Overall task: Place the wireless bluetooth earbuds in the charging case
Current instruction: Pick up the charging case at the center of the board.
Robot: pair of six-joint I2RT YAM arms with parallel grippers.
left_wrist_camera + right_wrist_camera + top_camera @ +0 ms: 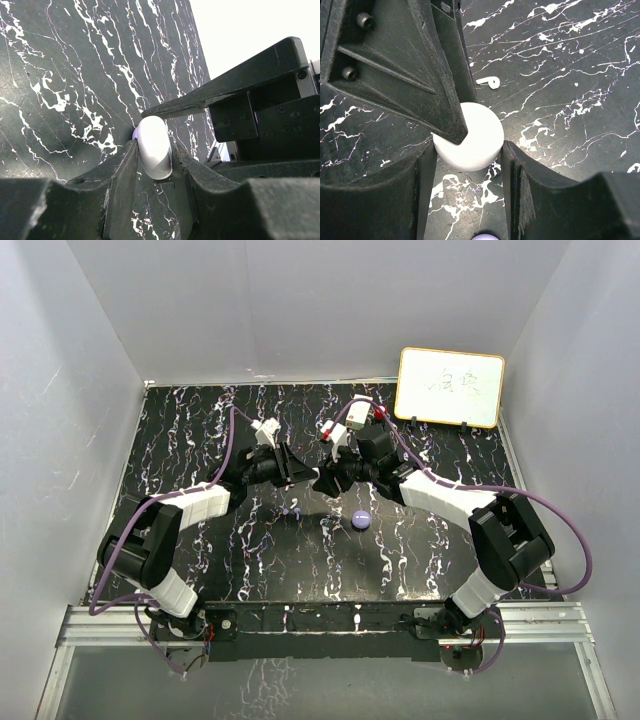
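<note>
A white round charging case [475,137] is held well above the table between both grippers. My left gripper [154,150] is part open around its flat faces; the case shows edge-on there [154,147]. My right gripper [468,150] is closed on its rim from both sides, with a left finger [420,75] lying over the case. In the top view the two grippers meet at mid-table, left [310,480] and right [330,480]. One white earbud [487,81] lies on the table beyond the case; it also shows in the top view [292,512]. Purple earbuds are visible.
A purple round case [361,521] lies on the black marbled table [250,560] just in front of the grippers; its edge shows in the right wrist view [485,236]. A white board [450,387] stands at the back right. White walls enclose the table.
</note>
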